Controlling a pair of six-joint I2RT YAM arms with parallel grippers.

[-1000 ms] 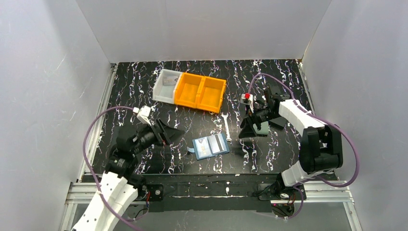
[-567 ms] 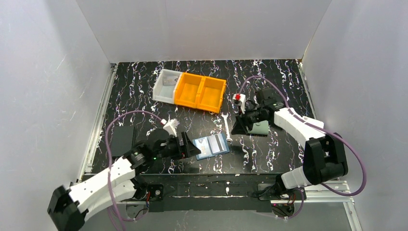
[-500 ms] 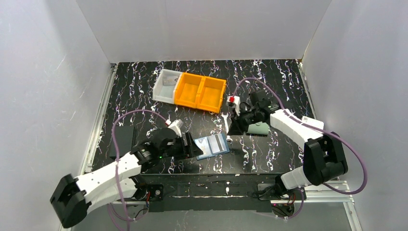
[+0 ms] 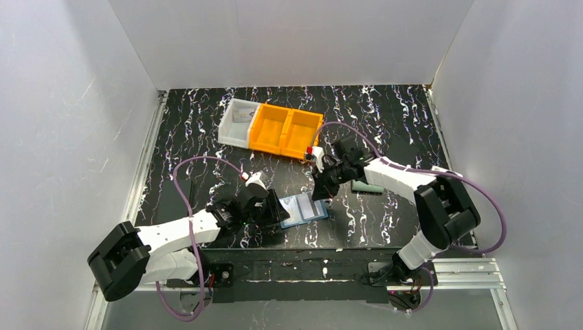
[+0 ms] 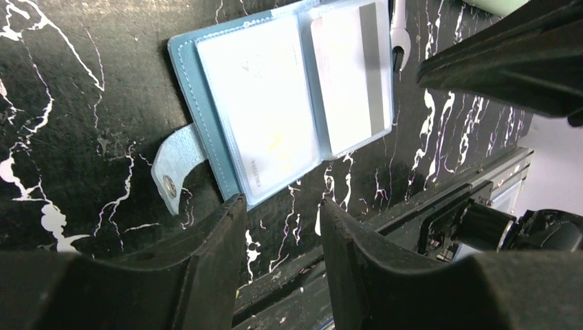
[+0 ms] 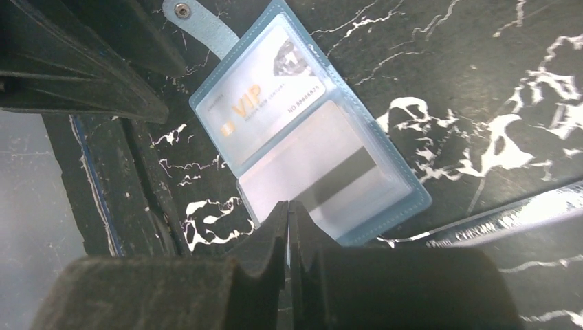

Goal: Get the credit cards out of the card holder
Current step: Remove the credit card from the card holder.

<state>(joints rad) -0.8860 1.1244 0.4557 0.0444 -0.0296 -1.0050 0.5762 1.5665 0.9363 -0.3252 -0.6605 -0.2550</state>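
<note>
The card holder [image 4: 303, 208] is laid open on the table [image 4: 385, 220], its long side running L to R between the claws. Credit cards [image 6: 268, 100] are seen in its pockets. L claw [image 5: 280, 206] is held apart at the flap end. R claw [image 6: 287, 206] is pinched together at the striped card's end.

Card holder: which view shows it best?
Right wrist: the card holder lies open and large in frame, its VIP lettering legible. Left wrist shows it open too, but cropped at the top. Top external shows it small, no detail.
</note>
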